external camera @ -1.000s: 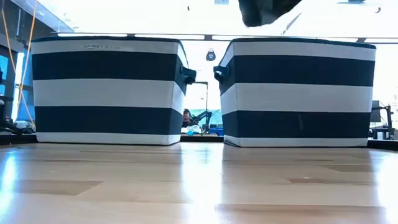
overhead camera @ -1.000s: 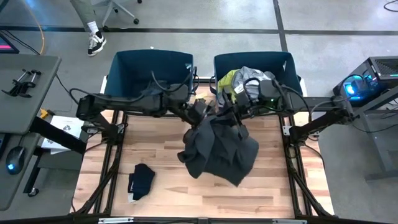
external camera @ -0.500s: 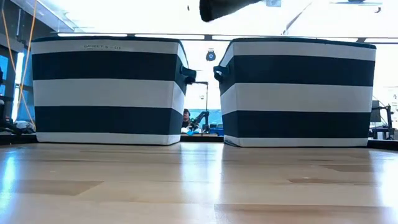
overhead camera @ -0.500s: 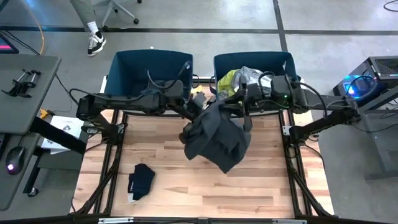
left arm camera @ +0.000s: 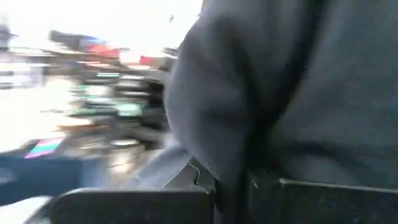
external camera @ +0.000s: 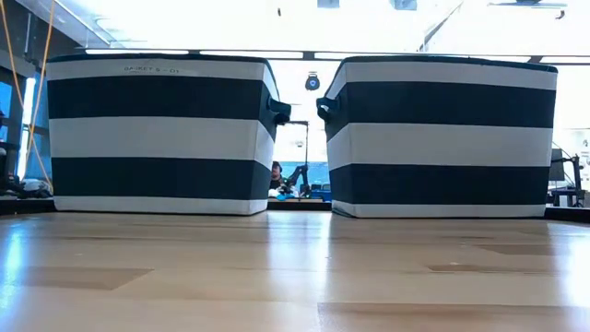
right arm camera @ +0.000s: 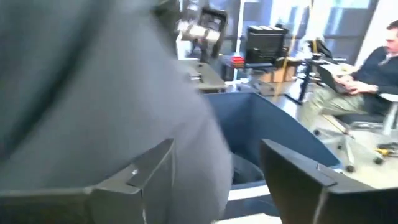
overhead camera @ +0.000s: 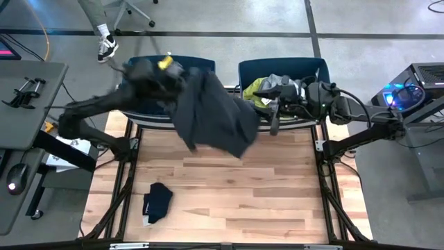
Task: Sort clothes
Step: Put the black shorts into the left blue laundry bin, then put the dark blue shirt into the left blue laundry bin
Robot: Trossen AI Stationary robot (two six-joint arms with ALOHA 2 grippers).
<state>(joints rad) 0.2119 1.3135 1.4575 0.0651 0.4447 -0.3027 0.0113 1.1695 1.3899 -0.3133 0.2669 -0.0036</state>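
A large dark grey garment (overhead camera: 215, 111), one of the clothes, hangs in the air between the two dark blue bins, its upper end at my left gripper (overhead camera: 182, 73), which is shut on it over the left bin (overhead camera: 149, 66). My right gripper (overhead camera: 274, 117) stands open at the near rim of the right bin (overhead camera: 316, 69), apart from the garment. In the right wrist view the grey garment (right arm camera: 93, 93) shows just beyond my right gripper (right arm camera: 214, 180). Yellow and grey clothes (overhead camera: 267, 87) lie in the right bin. A small dark navy garment (overhead camera: 157, 201) lies flat on the table. My left gripper (left arm camera: 233, 186) pinches a bunched fold of the grey garment (left arm camera: 236, 155) between its two fingers (left arm camera: 323, 199). How many layers it has, I cannot tell. The garment is lifted clear of the table and trails from the gripper toward the table's right.
The two striped bins (external camera: 157, 134) (external camera: 442, 134) stand side by side at the table's far edge. The wooden tabletop (overhead camera: 229, 201) lies bare around the navy garment. A desk (overhead camera: 28, 83) stands at the left, and a seated person (right arm camera: 379, 56) shows in the room beyond.
My left gripper has taken hold of the grey garment and swung up and toward the far left, over the left bin, carrying the garment off the table's middle. My right gripper has let go of it and drawn back toward the right bin.
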